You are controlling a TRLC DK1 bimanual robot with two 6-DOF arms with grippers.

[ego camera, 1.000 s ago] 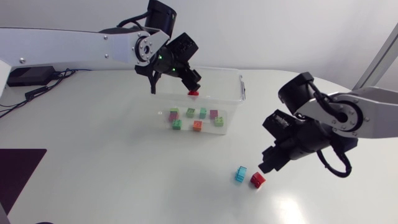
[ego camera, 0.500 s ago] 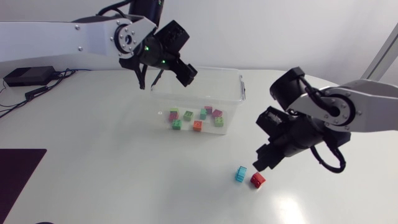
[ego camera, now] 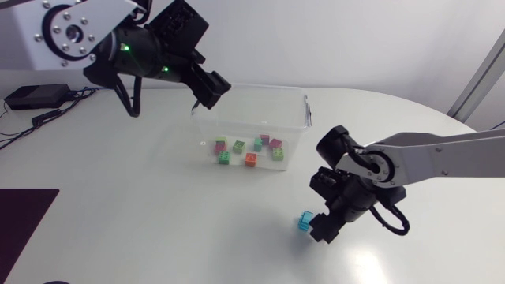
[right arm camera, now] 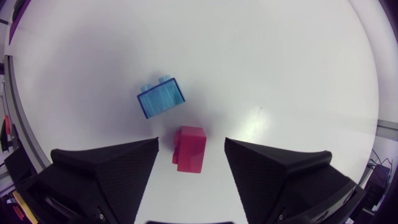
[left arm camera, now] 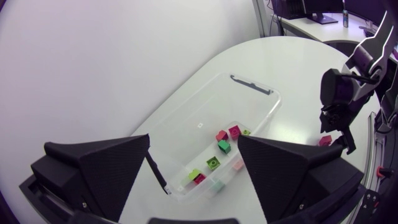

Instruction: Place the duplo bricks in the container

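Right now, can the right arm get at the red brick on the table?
Probably yes. The right gripper is open right above the red brick, which shows between its fingers with gaps on both sides; the blue brick lies ahead, apart from it.

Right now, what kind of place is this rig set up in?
Likely a robotics lab bench: left arm and right arm over a white table, a clear plastic container holding duplo bricks, and a blue brick and red brick loose by the right gripper.
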